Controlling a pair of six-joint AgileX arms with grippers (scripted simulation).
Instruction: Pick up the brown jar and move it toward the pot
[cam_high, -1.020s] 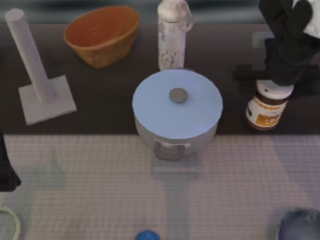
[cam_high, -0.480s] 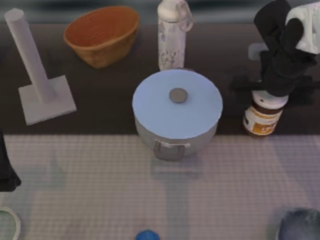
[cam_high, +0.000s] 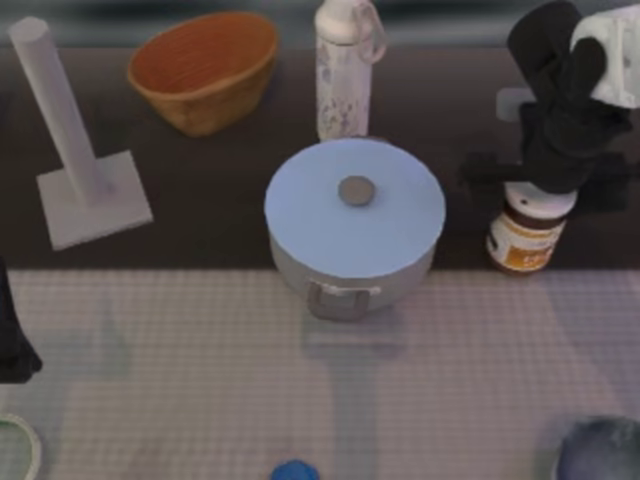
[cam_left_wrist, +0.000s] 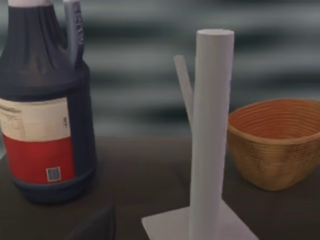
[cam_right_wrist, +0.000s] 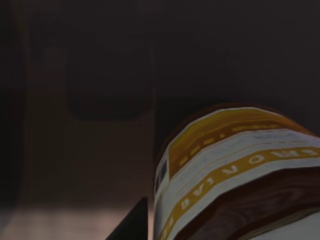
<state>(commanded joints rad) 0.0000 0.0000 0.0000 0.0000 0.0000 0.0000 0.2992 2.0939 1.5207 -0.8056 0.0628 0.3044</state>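
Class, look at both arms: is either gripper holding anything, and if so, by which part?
The right gripper holds the brown jar by its white-lidded top. The left arm, at the table's left edge, holds nothing visible.

The brown jar (cam_high: 522, 240) stands right of the pot (cam_high: 354, 222), apart.

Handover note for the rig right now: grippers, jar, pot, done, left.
Right gripper: over the brown jar at its lid, on the table's right; grip state unclear.
Left arm: parked at the left edge.
The jar stands right of the pot, with a clear gap between them.
Done: approach to the jar.
Left: confirm the grip, lift, carry the jar toward the pot.
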